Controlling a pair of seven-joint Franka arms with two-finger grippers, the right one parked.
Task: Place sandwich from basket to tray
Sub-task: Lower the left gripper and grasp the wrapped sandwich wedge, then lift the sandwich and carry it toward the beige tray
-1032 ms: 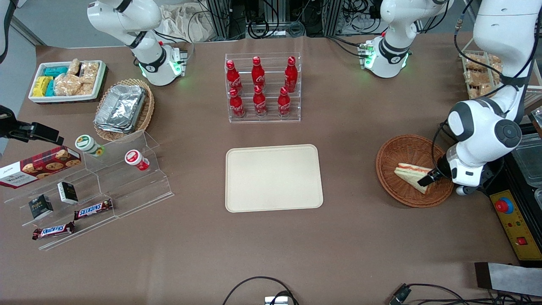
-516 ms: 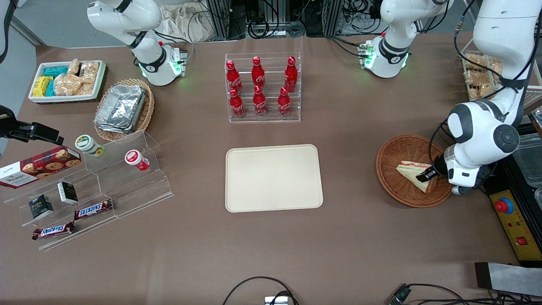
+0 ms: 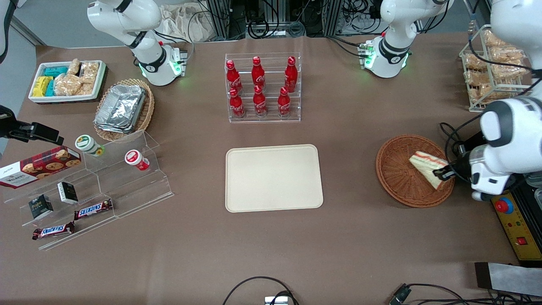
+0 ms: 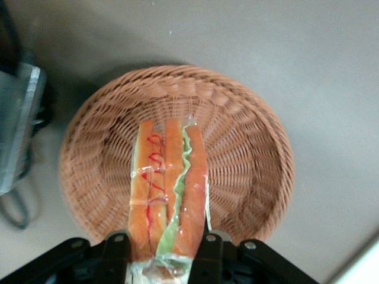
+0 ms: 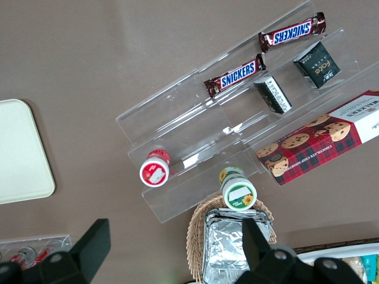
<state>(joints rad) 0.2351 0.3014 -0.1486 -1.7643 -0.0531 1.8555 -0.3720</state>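
Pinching the sandwich (image 3: 428, 166) by its wide end, our gripper (image 3: 444, 173) hangs above the basket (image 3: 400, 178), over its rim toward the working arm's end. We see the wedge lifted clear of the wicker, with the tray (image 3: 273, 178) lying well apart.

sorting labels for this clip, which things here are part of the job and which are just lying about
Part of the job:
sandwich, clamped in the gripper above the basket
basket
tray, bare

Just lying about:
cola bottles
foil containers
Snickers bars
cookie box
bagged snacks in the wire rack
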